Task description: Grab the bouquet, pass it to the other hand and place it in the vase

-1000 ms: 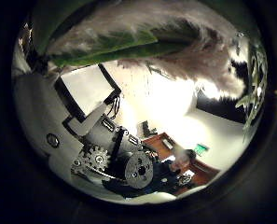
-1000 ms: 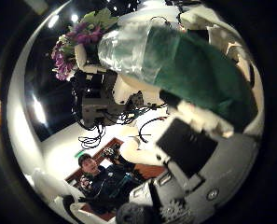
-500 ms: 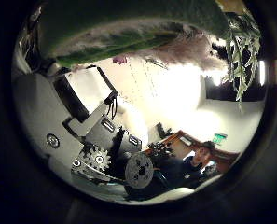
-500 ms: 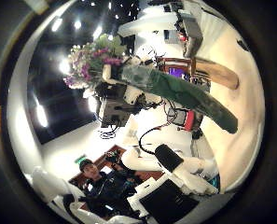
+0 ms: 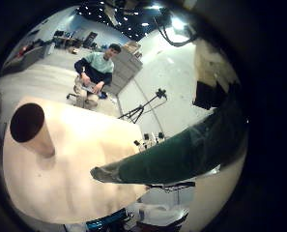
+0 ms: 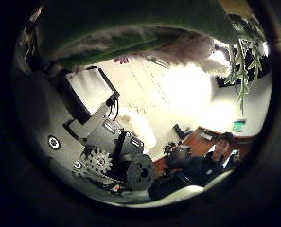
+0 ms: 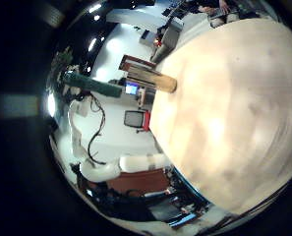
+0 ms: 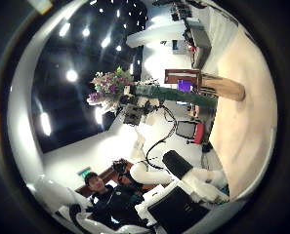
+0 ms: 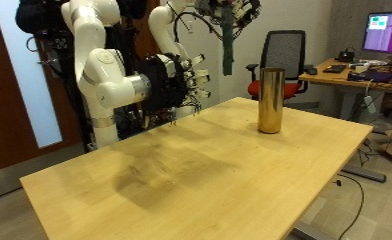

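A tall, smooth gold metal cylinder vase stands upright and empty on the pale wooden table, its dark mouth open below the robot's left hand. That hand grips the bouquet, purple and pale flowers in a dark green wrap, stem end hanging down above and just beside the vase. The right hand, well apart, hangs with fingers relaxed, holding nothing.
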`<state>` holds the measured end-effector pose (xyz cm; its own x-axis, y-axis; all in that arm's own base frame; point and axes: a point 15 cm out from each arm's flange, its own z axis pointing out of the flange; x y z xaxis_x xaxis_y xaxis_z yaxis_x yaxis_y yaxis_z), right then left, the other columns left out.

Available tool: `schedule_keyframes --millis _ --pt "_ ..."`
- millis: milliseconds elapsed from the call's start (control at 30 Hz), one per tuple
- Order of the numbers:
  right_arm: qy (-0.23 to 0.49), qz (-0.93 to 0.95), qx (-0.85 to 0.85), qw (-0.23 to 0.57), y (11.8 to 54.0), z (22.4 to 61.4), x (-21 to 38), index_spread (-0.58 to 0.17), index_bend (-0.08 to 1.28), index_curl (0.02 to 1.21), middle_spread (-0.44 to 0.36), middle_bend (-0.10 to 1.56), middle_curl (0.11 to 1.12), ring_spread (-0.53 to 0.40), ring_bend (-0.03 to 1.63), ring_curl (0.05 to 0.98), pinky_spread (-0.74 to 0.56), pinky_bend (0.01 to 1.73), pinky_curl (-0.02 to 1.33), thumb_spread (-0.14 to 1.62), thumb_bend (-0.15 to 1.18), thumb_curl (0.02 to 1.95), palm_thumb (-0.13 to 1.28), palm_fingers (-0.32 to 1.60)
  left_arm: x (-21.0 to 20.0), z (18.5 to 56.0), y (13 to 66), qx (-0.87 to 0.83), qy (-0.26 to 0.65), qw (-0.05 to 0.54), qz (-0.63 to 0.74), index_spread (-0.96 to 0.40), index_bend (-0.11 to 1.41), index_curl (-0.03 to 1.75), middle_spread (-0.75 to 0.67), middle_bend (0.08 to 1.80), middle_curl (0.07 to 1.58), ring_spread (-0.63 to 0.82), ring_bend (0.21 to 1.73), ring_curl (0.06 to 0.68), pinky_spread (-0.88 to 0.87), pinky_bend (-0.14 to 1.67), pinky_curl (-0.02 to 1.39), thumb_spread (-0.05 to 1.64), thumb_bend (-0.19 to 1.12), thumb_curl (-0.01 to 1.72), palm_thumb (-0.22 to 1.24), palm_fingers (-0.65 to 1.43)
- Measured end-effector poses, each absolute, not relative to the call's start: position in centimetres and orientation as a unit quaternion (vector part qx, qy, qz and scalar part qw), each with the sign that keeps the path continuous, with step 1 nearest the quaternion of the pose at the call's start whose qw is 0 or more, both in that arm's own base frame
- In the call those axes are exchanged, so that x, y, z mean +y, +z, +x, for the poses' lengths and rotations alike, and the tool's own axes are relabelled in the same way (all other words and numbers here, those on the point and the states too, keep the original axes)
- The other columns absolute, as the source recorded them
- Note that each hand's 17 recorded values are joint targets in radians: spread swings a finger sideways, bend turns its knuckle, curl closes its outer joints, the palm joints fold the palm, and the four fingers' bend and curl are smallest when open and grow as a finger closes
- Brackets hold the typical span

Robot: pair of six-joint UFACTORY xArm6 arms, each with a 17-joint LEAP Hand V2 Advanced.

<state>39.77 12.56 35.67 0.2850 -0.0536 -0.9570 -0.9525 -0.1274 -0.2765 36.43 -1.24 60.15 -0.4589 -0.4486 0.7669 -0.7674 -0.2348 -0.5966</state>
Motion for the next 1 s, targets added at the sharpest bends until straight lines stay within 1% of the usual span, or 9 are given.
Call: schedule_keyframes --millis 200,500,900,1000 --pt "0.433 -0.612 0.412 0.517 35.6 39.9 12.6 -0.496 0.18 0.30 -0.028 0.17 0.26 0.082 0.35 0.247 0.29 0.40 0.33 0.93 -0.03 0.45 0.77 0.01 2.2 36.4 62.0 -0.580 0.623 0.089 0.517 -0.73 0.32 1.56 -0.46 1.20 0.79 -0.44 1.34 0.542 -0.66 0.92 0.65 -0.05 -0.02 0.88 1.16 1.11" --pt "0.432 -0.610 0.412 0.521 35.8 40.1 12.7 -0.496 0.18 0.30 -0.025 0.17 0.26 0.082 0.33 0.252 0.29 0.38 0.33 0.93 -0.03 0.45 0.78 0.01 6.4 36.3 62.7 -0.559 0.634 0.033 0.534 -0.70 0.31 1.58 -0.46 1.20 0.79 -0.44 1.34 0.541 -0.66 0.91 0.66 -0.05 -0.02 0.89 1.16 1.11" --pt "0.432 -0.610 0.412 0.521 35.8 40.1 12.8 -0.494 0.18 0.30 -0.024 0.17 0.26 0.082 0.32 0.256 0.29 0.37 0.32 0.94 -0.03 0.45 0.78 0.03 10.4 37.5 61.8 -0.526 0.641 -0.023 0.559 -0.66 0.31 1.60 -0.46 1.20 0.79 -0.45 1.34 0.542 -0.67 0.90 0.67 -0.04 -0.02 0.89 1.16 1.12" --pt "0.433 -0.610 0.412 0.521 35.7 40.1 12.8 -0.493 0.18 0.30 -0.024 0.17 0.26 0.082 0.32 0.258 0.29 0.36 0.32 0.95 -0.03 0.45 0.78 0.03 10.7 37.8 61.4 -0.520 0.643 -0.026 0.562 -0.65 0.31 1.60 -0.46 1.20 0.79 -0.45 1.34 0.542 -0.67 0.90 0.67 -0.04 -0.02 0.89 1.16 1.12"
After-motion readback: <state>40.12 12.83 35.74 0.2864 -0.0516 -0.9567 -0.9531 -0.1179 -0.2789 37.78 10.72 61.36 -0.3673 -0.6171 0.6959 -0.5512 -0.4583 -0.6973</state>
